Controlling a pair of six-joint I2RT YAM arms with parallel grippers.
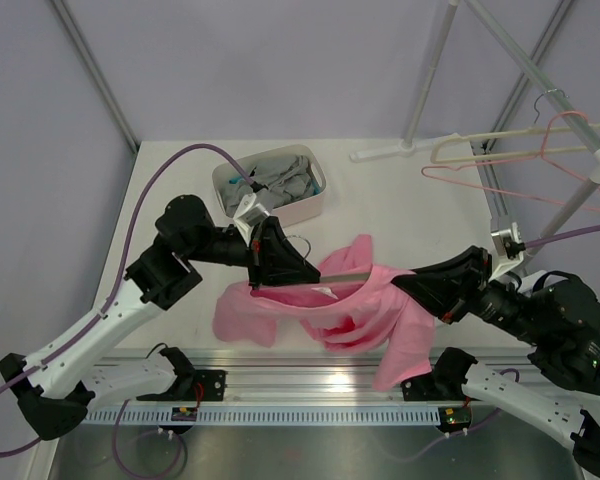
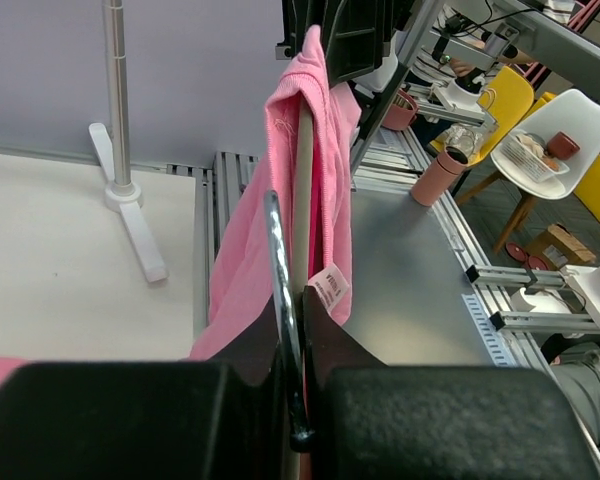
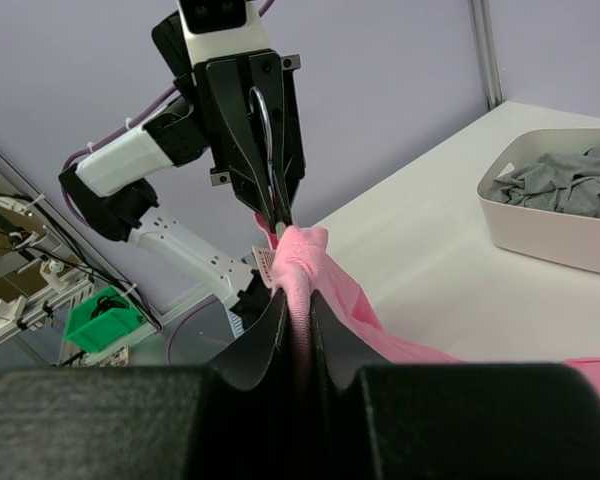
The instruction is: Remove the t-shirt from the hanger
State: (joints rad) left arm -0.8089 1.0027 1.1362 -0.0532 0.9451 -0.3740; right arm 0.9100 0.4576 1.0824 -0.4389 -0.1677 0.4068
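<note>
The bright pink t-shirt hangs bunched over the light grey-beige hanger, which is held above the table's near edge, part of the shirt trailing onto the table. My left gripper is shut on the hanger's neck. In the left wrist view the silver hook runs between its fingers, and the t-shirt is draped along the bar. My right gripper is shut on a fold of the t-shirt. In the right wrist view that gripper pinches the pink fabric.
A white tub of grey clothes stands behind the left gripper; it also shows in the right wrist view. A rack at the right holds a cream hanger and a pink wire hanger. A rack foot lies at the back. A metal rail runs along the front.
</note>
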